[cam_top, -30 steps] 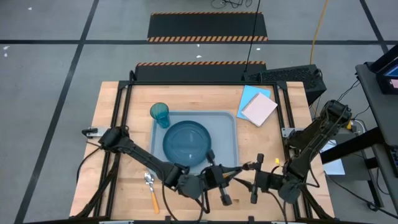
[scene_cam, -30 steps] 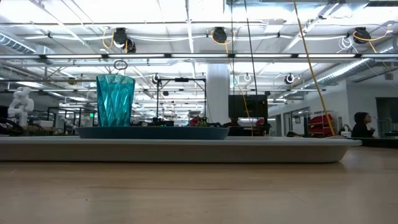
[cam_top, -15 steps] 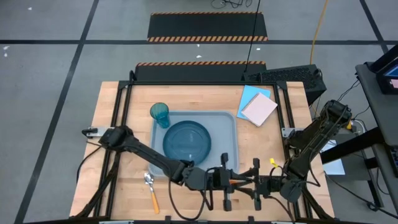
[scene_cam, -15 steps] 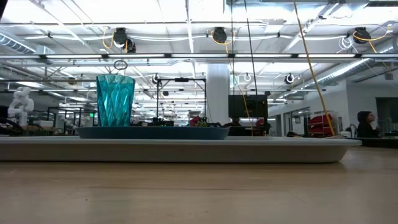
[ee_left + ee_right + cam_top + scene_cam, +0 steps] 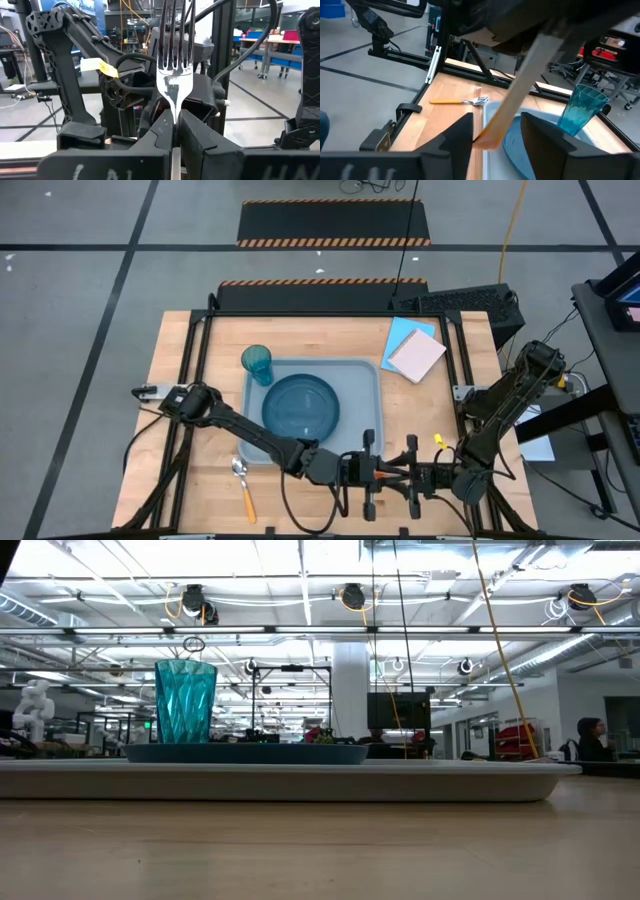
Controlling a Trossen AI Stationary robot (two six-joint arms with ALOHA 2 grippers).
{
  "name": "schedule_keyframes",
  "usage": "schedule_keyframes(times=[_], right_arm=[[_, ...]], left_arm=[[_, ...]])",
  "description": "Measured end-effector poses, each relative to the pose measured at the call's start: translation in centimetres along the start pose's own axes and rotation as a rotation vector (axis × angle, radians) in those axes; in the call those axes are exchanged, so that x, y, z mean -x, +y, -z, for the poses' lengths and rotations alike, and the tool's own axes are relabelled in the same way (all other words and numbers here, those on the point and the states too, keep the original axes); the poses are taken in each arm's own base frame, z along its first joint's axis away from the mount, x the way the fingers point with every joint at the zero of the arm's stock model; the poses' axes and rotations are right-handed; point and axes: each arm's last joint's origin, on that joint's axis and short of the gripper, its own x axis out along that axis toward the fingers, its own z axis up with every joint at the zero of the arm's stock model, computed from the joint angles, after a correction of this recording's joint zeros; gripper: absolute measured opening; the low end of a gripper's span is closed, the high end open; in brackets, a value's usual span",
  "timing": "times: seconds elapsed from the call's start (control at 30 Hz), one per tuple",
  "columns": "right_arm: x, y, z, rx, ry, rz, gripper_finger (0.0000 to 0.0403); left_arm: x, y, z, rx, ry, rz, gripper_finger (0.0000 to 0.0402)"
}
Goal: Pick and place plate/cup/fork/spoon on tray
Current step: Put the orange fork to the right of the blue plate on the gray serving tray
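My left gripper (image 5: 372,472) is shut on the fork (image 5: 174,75) above the table's near edge, right of the tray's near right corner. The fork's tines point up and its orange handle (image 5: 489,139) slants down between the open fingers of my right gripper (image 5: 402,474), close to one finger; whether it touches, I cannot tell. The two grippers face each other. The dark blue plate (image 5: 300,405) lies in the grey-blue tray (image 5: 365,370). The teal cup (image 5: 257,364) stands at the tray's far left corner. The spoon (image 5: 243,485) lies flat on the table, near left of the tray. My left gripper pinches the fork's narrow metal neck (image 5: 174,114), just below the tines, between its two fingertips. The fingers come level from the table's left and lie across the fork. The fork is lifted clear, tines up, handle slanting down toward my right gripper.
A pink notebook on a light blue paper sheet (image 5: 415,352) lies at the table's far right corner. Bare wood shows left of the tray and along the far edge. Black frame rails run along the table's sides.
My left gripper has carried the fork toward the table's right edge, up to my right gripper, and has turned until it squarely faces it. My right gripper has also straightened to face the left one. The fork stays lifted in the left gripper.
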Motion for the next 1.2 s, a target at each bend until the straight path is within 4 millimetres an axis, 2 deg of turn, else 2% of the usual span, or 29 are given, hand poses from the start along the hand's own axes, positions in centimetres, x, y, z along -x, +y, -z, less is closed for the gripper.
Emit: schedule_keyframes(times=[0.23, 0.3, 0.43, 0.73, 0.83, 1.03, 1.2], right_arm=[[0.0, 0.1, 0.0, -0.001, -0.001, -0.028, 0.0051], [0.1, 0.0, -0.1, -0.005, -0.003, -0.033, 0.0038], [0.3, -0.1, -0.4, -0.012, -0.010, -0.030, 0.0038], [1.6, 0.0, -0.9, -0.069, -0.020, -0.067, 0.0047], [1.7, 0.1, -0.8, -0.106, 0.002, -0.156, 0.0040], [1.4, 0.6, -0.3, -0.144, 0.044, -0.327, 0.0044], [0.7, 1.0, 0.1, -0.150, 0.069, -0.432, 0.0043]], left_arm=[[0.0, -0.1, 0.0, -0.009, -0.001, 0.025, 0.0020], [0.0, -0.2, 0.0, -0.006, 0.000, 0.027, 0.0020], [0.2, -0.4, -0.1, -0.007, -0.004, 0.017, 0.0034], [1.2, -2.1, -0.6, -0.016, 0.006, -0.108, 0.0146], [1.5, -2.8, -0.6, 0.023, 0.007, -0.097, 0.0174], [1.5, -3.0, 0.3, 0.076, 0.095, -0.043, 0.0205], [1.1, -2.2, 1.1, 0.175, 0.167, 0.054, 0.0215]])
